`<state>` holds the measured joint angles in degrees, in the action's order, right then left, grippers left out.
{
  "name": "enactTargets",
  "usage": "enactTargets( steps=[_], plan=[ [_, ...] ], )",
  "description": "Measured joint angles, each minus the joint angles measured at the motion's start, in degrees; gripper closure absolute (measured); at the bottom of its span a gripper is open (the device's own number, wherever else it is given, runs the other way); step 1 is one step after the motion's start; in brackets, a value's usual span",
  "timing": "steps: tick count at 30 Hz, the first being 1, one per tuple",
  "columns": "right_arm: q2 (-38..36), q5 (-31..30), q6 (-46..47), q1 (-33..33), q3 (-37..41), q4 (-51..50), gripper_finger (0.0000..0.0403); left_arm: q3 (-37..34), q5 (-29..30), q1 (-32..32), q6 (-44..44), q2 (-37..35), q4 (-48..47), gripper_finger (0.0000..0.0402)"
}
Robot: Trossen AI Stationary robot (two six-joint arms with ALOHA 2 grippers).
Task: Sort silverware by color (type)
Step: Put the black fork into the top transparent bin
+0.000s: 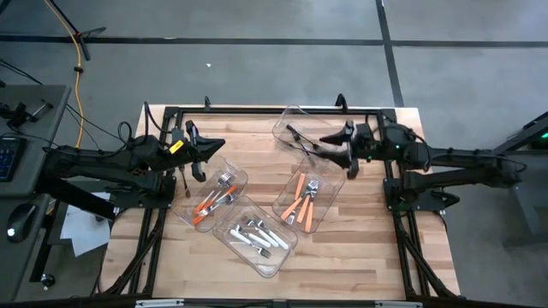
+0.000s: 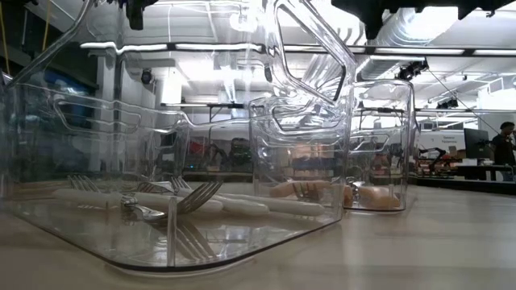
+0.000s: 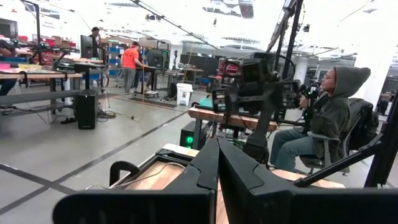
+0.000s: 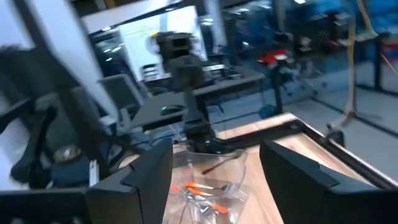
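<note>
Hovering, right gripper (image 1: pixel 336 145): I held my jaws spread wide above the far end of the table, with nothing between them.
Left gripper (image 1: pixel 203 154): I kept it pinched shut and empty, raised near the table's left edge.
Nearest bin (image 1: pixel 294 127): a clear bin sat tipped at the far edge just beside my right fingers; one black utensil (image 1: pixel 301 139) seemed to lie in it.
Orange bin (image 1: pixel 308 202): orange-handled silverware (image 1: pixel 300 198) lay inside, below my right gripper.
White bin (image 1: pixel 257 235): white-handled silverware (image 1: pixel 257 235) lay grouped there.
Mixed bin (image 1: pixel 216 195): orange-handled pieces (image 1: pixel 205 208) sat with other silver-headed ones beside my left arm.
Progress: I judged white and most orange sorted; the mixed bin was left to clear.
Loose pieces: I saw one dark-handled utensil on the bare table (image 1: pixel 360 248).
</note>
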<state>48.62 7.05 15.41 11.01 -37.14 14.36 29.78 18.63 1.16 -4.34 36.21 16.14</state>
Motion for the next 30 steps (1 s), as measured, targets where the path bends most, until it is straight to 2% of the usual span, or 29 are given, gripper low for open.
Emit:
enactTargets(
  steps=[6, 30],
  plan=[
    [0.0, -0.1, -5.4, -2.8, 0.7, 0.6, 0.0178, 0.0, 0.0, 0.0, -0.1, 0.0, 0.0, 0.0401],
    [0.1, -0.2, -4.9, -2.8, 0.7, 0.5, 0.0178, 0.0, 0.0, 0.0, 0.0, 0.0, 0.0, 0.0401]
  ],
)
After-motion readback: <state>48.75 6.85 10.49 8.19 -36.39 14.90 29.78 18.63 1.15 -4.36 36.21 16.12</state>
